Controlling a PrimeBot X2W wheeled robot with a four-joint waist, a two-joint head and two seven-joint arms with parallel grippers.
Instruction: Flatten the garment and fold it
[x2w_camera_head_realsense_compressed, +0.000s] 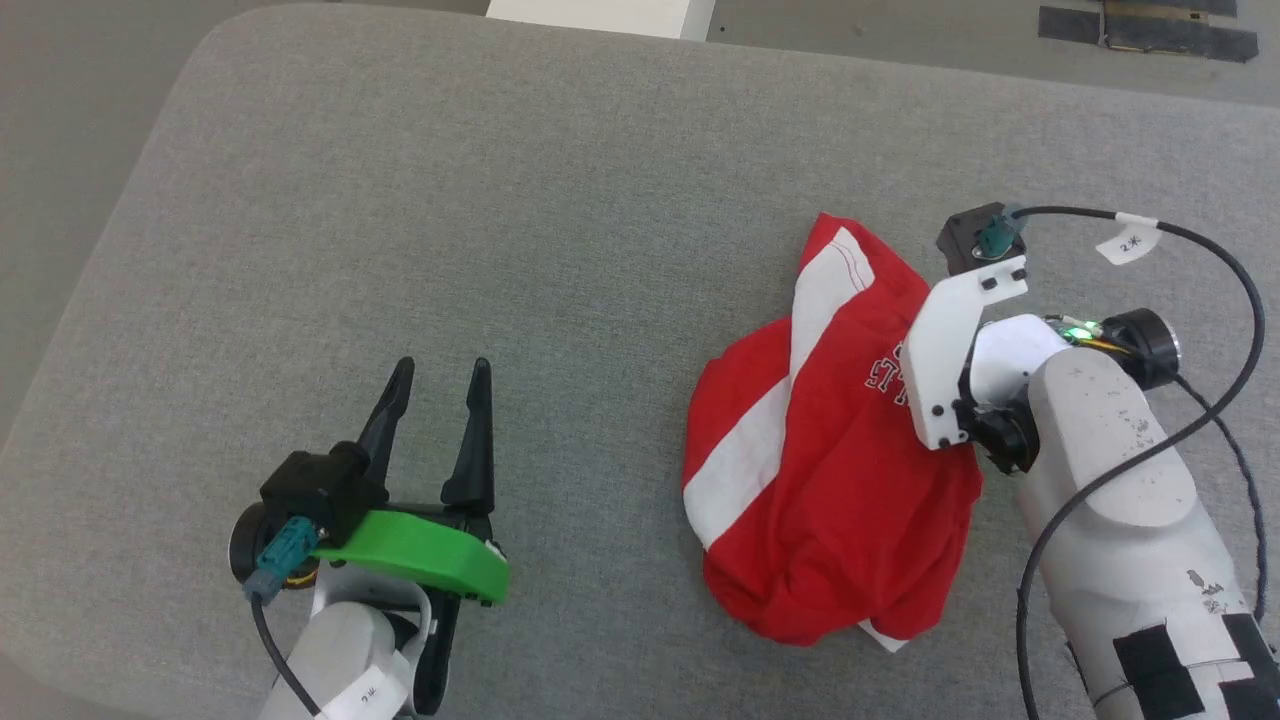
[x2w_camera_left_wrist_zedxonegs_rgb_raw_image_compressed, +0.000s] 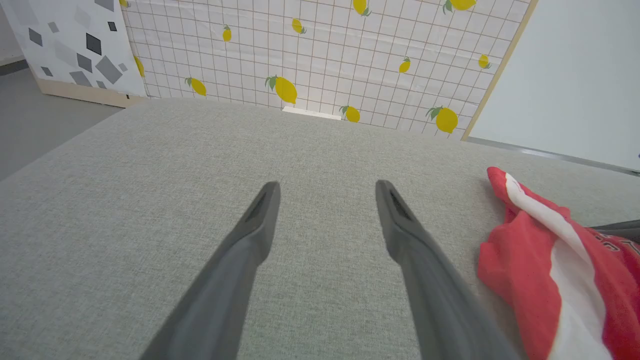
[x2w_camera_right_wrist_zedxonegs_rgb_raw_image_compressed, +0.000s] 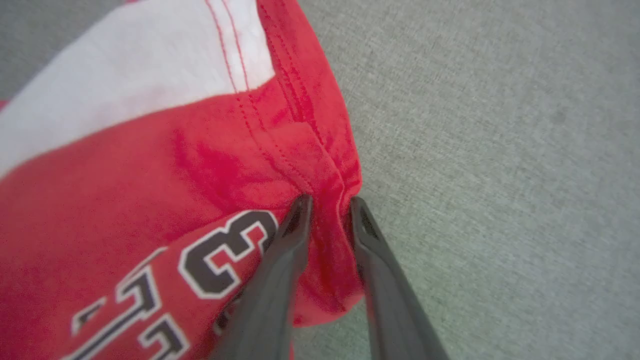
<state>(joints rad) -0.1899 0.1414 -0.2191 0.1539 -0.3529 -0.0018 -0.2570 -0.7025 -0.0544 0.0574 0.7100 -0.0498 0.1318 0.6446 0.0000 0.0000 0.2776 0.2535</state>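
The garment (x2w_camera_head_realsense_compressed: 830, 480) is a red pair of shorts with a white side stripe, lying crumpled at the right of the grey padded table (x2w_camera_head_realsense_compressed: 500, 200). In the right wrist view, my right gripper (x2w_camera_right_wrist_zedxonegs_rgb_raw_image_compressed: 329, 200) pinches a bunched fold of the garment's (x2w_camera_right_wrist_zedxonegs_rgb_raw_image_compressed: 150, 175) stitched red hem, beside the dark lettering. From the head view, the white wrist mount (x2w_camera_head_realsense_compressed: 950, 350) hides those fingers at the garment's right edge. My left gripper (x2w_camera_head_realsense_compressed: 441, 368) hovers open above bare table well to the left. In the left wrist view, it (x2w_camera_left_wrist_zedxonegs_rgb_raw_image_compressed: 327, 185) holds nothing and the garment (x2w_camera_left_wrist_zedxonegs_rgb_raw_image_compressed: 530, 270) lies to its right.
Bare grey table stretches left of and beyond the garment. A black cable (x2w_camera_head_realsense_compressed: 1230, 300) loops around my right forearm. Beyond the table's far edge are a lemon-print wall (x2w_camera_left_wrist_zedxonegs_rgb_raw_image_compressed: 325, 50), a white object (x2w_camera_head_realsense_compressed: 600, 15) and black tape strips (x2w_camera_head_realsense_compressed: 1150, 30) on the floor.
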